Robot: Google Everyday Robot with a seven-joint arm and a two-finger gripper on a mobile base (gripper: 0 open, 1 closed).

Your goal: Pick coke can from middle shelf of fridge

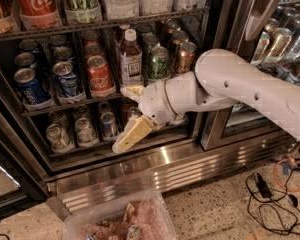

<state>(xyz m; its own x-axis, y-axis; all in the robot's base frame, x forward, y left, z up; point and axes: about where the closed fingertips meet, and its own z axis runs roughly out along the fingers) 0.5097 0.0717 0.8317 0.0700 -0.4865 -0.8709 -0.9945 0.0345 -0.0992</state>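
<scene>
The coke can (99, 75) stands upright at the front of a lane on the middle shelf (50, 107) of the fridge (140, 170), with more red cans behind it. Blue Pepsi cans (66, 79) stand to its left and a bottle (131, 59) to its right. My gripper (124, 117) is open just in front of the shelves, below and to the right of the coke can. One finger (130, 92) reaches the middle shelf's edge and the other (132, 135) hangs in front of the bottom shelf. Nothing is held.
A tall red Coca-Cola can (36, 3) stands on the top shelf. Silver, blue and red cans (85, 130) stand on the bottom shelf. A clear bin (121, 219) of wrappers sits on the floor below. Cables (270, 194) lie at the right. A second cooler (280, 39) stands at the right.
</scene>
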